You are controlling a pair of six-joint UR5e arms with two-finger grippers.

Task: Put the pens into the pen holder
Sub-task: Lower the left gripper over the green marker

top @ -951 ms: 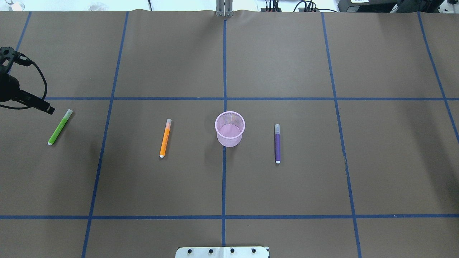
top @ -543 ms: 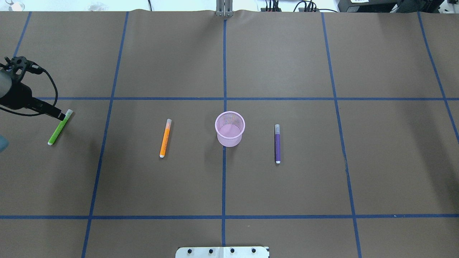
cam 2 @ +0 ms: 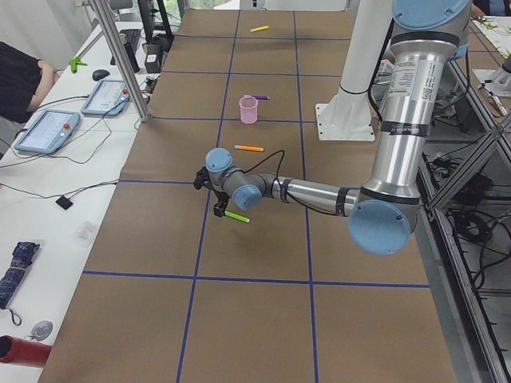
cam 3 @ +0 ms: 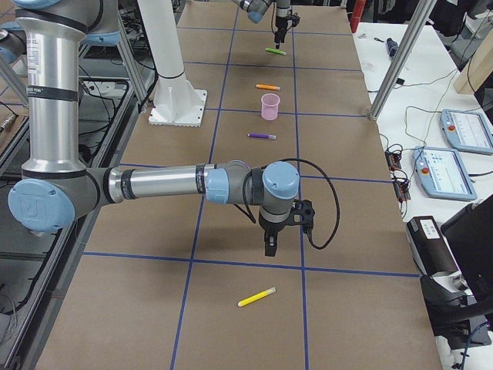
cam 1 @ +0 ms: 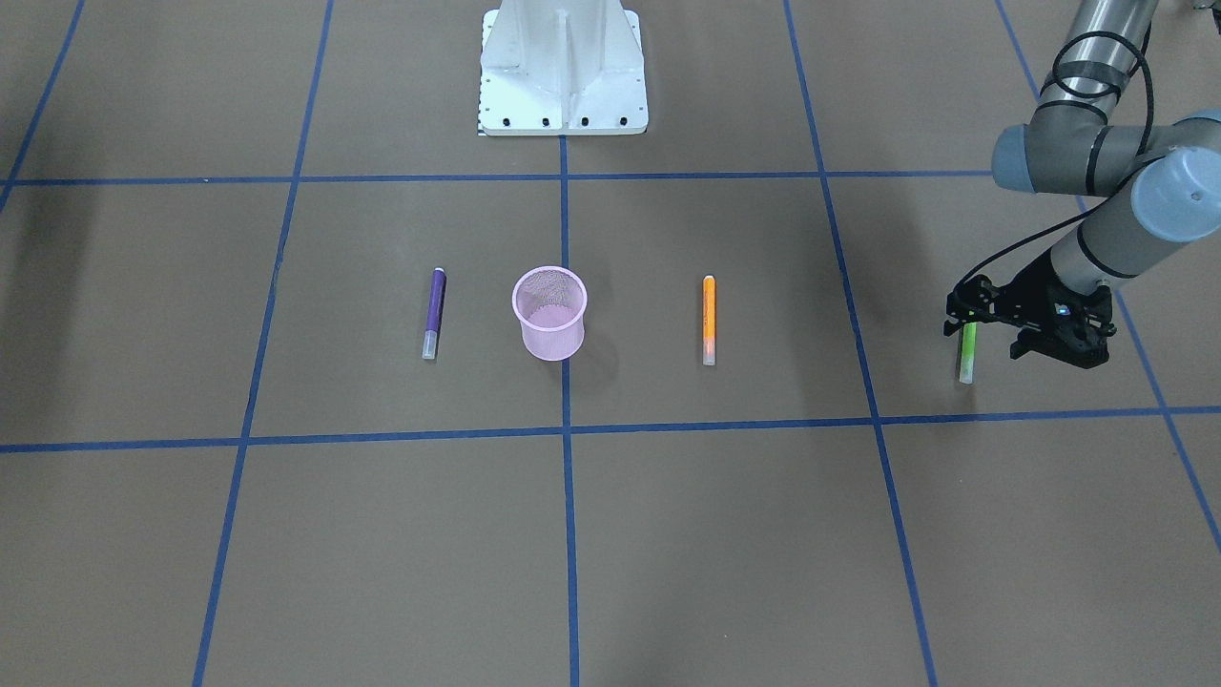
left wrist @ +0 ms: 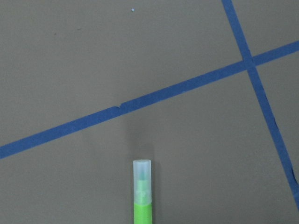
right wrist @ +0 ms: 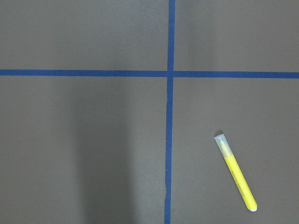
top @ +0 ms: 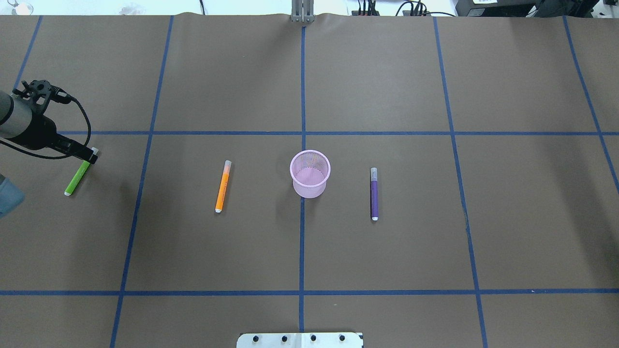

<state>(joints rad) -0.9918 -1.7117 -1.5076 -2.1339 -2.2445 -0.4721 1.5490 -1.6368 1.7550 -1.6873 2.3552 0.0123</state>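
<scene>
The pink mesh pen holder [top: 310, 174] stands upright at the table's centre. The orange pen [top: 222, 187] lies to its left and the purple pen [top: 374, 194] to its right. The green pen [top: 76, 178] lies at the far left. My left gripper [top: 91, 156] hangs above the green pen's cap end, apart from it. I cannot tell whether it is open or shut. The left wrist view shows only the cap end [left wrist: 142, 196]. My right gripper [cam 3: 269, 248] shows only in the exterior right view, low over the table, and its state cannot be told.
A yellow pen [cam 3: 256, 297] lies near my right gripper at the table's right end and also shows in the right wrist view [right wrist: 235, 176]. The robot's white base [cam 1: 563, 67] stands behind the holder. Blue tape lines cross the brown table cover.
My left gripper has moved to the right, from beside the green pen to over its cap end. The pens and the holder have not moved.
</scene>
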